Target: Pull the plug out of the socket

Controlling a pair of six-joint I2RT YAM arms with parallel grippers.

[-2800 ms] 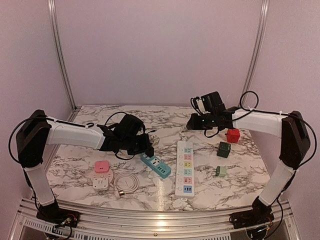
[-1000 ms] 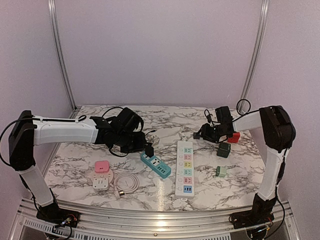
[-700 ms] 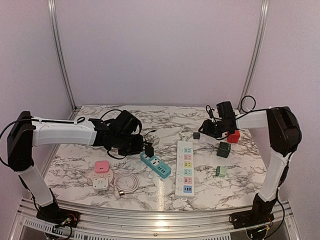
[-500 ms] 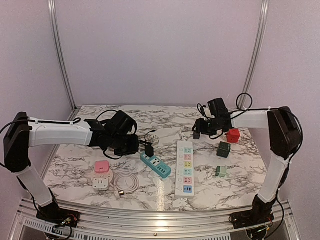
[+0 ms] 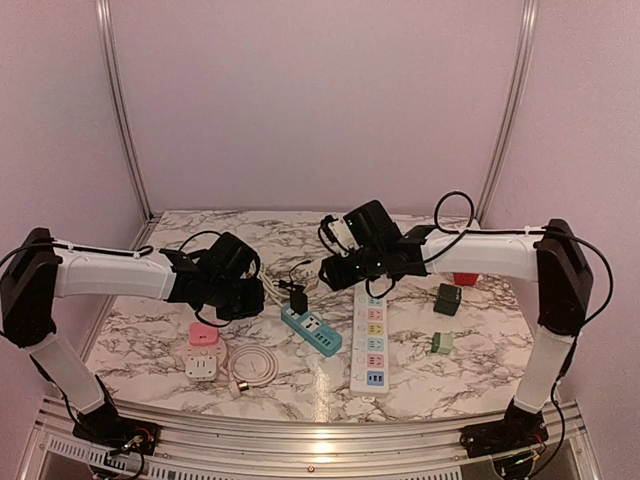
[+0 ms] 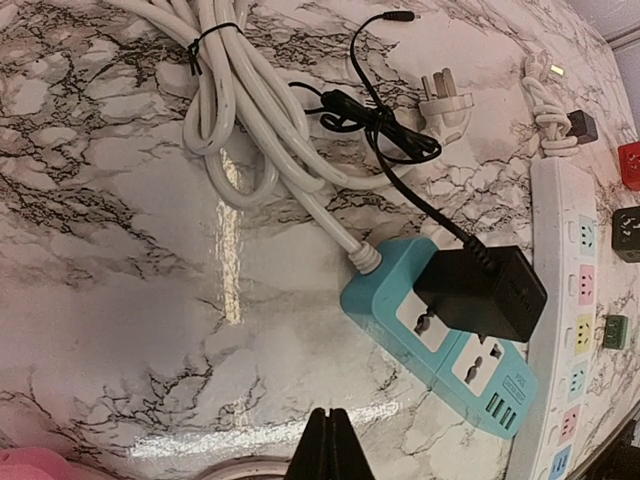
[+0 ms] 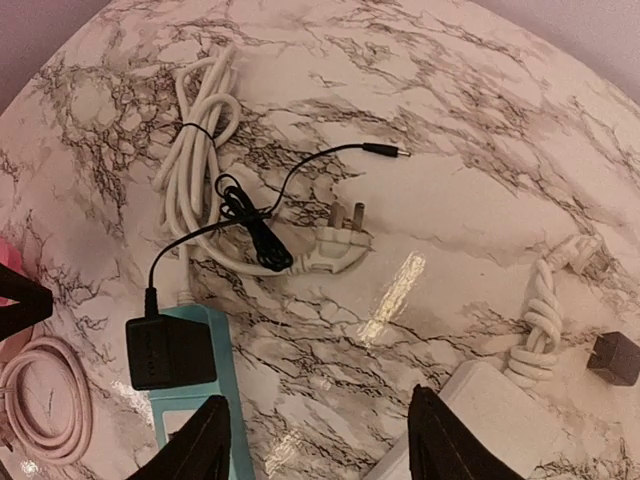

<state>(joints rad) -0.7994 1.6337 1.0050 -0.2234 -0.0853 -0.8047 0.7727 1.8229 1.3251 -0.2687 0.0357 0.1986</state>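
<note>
Plugged into the far outlet of the teal socket strip (image 6: 382,295): black plug (image 6: 482,292), seated fully, not lifted. Leaving the plug toward the back of the strip: thin black cord (image 6: 385,135), knotted in a small tangle.

To the left of the strip, near but apart from it: left gripper (image 6: 325,445), closed tight, fingertips pressed together, nothing between them.

Above and just behind the far end of the strip: right gripper (image 7: 318,400), spread wide, empty, touching neither plug nor strip.

Joined to the far end of the strip: thick white cable (image 6: 240,110), bundled in loops and tied with a black strap, lying behind and to the left. Behind the strip, beside the cord tangle: white three-pin plug (image 6: 445,100), flat on the marble table (image 6: 120,280).

Just to the right of the strip: long white power strip (image 6: 575,300) with coloured outlets; contact between the two not possible to tell.

To the near left of the strip: pink cube (image 5: 204,333), white adapter (image 5: 202,366), coiled pink cable (image 5: 252,368).

Well to the right of the strip, beyond the white one: dark green cube (image 5: 447,298) and light green cube (image 5: 442,343).
</note>
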